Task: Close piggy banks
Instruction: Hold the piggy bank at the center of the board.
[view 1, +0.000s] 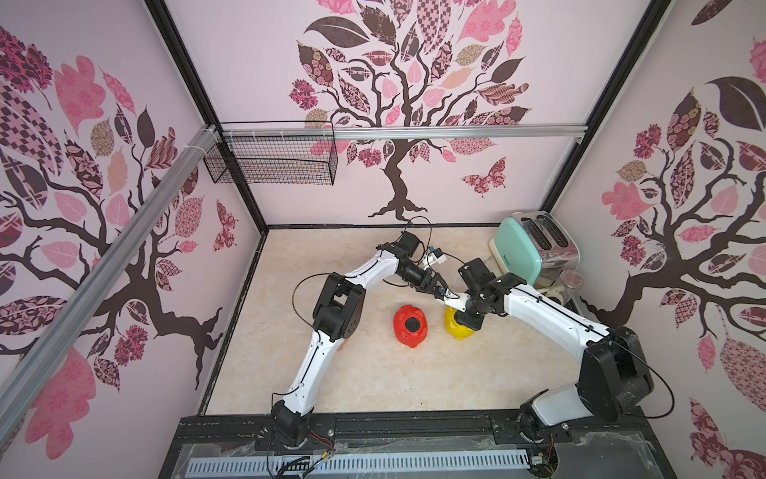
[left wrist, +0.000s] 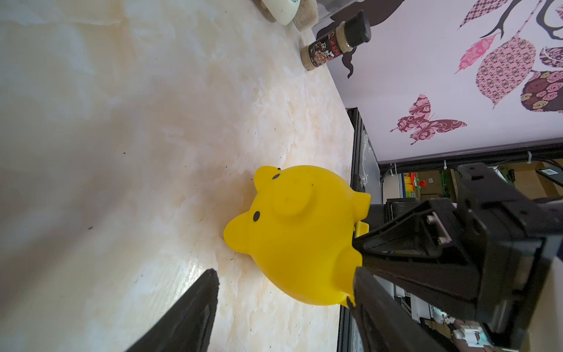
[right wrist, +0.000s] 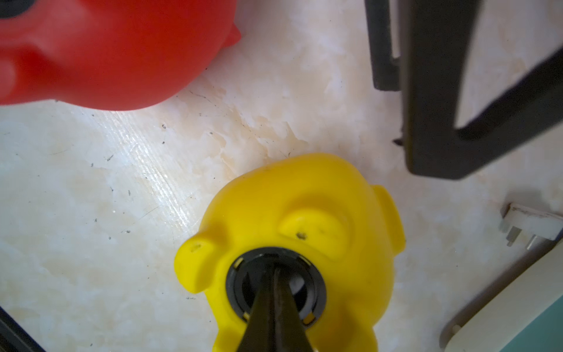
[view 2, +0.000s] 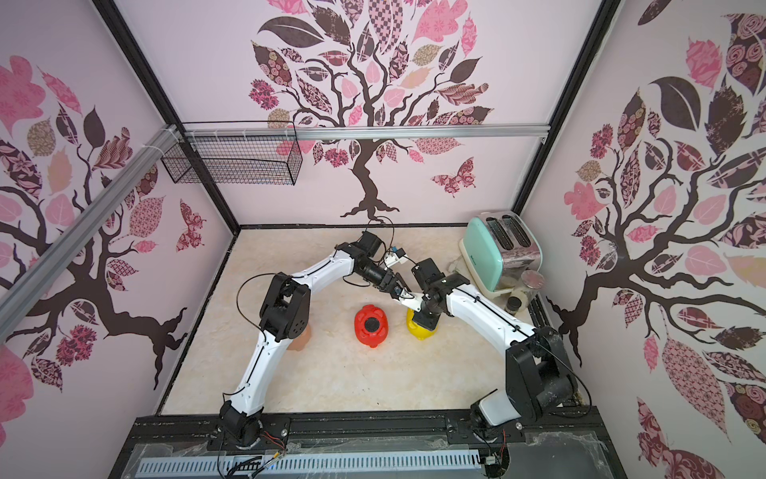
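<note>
- Tabletop scene: a white-and-black left arm (view 1: 319,356) and right arm (view 1: 551,319) meet over a small glossy yellow plastic pig-shaped bank (view 1: 452,321). It lies belly-up on the tabletop, right of centre.
- The right gripper (right wrist: 274,271) is closed, its tips together and pushed into the round black plug (right wrist: 240,283) in the yellow bank's belly hole. Whether it pinches anything there cannot be told.
- The left gripper (view 1: 440,291) is open, its jaws apart on either side of the yellow bank, not clasping it.
- A glossy red pig-shaped bank (view 1: 401,318) lies belly-up just beside the yellow one, with a black plug (view 1: 413,328) in its hole. A peach-pink bank (view 2: 301,338) is mostly hidden behind the left arm's elbow.
- By their looks the banks are light, hollow, slick and rounded, so they would likely roll or skid under a push. The flanks seem the best place to steady one while its plug is pressed straight down.
- The tabletop (view 1: 373,373) is smooth, cream and marble-patterned, with faint scuffs. A mint-green toaster (view 1: 524,249) and a lidded glass jar (view 1: 571,281) stand in the far right corner.
- The pale pink walls (view 1: 456,186) carry tree and butterfly decals, and a black wire basket (view 1: 273,161) hangs on the back wall.
</note>
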Controlling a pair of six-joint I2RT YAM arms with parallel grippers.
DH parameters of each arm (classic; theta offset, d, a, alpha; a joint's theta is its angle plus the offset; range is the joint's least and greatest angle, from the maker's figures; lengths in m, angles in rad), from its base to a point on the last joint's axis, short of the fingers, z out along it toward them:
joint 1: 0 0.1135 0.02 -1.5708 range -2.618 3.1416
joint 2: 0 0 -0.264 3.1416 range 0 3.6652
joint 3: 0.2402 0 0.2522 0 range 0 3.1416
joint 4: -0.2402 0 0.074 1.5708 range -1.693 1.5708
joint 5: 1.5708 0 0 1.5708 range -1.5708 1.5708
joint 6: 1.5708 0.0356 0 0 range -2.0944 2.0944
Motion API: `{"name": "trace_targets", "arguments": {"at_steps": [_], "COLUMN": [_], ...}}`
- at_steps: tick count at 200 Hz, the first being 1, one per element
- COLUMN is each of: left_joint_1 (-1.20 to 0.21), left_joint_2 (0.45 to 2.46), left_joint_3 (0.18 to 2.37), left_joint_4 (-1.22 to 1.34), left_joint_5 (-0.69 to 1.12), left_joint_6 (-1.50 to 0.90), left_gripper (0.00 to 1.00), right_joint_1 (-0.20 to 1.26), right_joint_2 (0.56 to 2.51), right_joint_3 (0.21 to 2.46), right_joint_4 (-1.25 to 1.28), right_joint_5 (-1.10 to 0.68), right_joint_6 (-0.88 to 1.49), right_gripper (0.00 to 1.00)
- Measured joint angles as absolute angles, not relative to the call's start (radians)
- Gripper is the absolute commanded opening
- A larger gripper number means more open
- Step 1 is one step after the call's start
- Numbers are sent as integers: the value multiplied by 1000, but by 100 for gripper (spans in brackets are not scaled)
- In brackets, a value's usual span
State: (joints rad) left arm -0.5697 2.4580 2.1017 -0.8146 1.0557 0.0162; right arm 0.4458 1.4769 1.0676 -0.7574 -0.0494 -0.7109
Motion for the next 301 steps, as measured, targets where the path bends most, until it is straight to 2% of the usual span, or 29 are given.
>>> {"name": "trace_targets", "arguments": {"at_steps": [151,240,301], "left_joint_1": [-609,-638,-637], "left_joint_2": [2475,2532,2551], "left_joint_3": [2142,2226,2266], "left_joint_4": [-864,-934,-961], "left_joint_5": [1075,1065,1061], "left_joint_6": [72,97,98], "left_gripper": [75,68,66], "right_joint_1": [406,389,382], "right_joint_2": [1465,1460,1459], "right_joint_3": [1047,1040,1039], "right_joint_4": [-726,-720,-719], "right_joint_5": [-110,-129,-127], "right_joint_6": [-699,-696,-688], "right_gripper": [0,0,0]}}
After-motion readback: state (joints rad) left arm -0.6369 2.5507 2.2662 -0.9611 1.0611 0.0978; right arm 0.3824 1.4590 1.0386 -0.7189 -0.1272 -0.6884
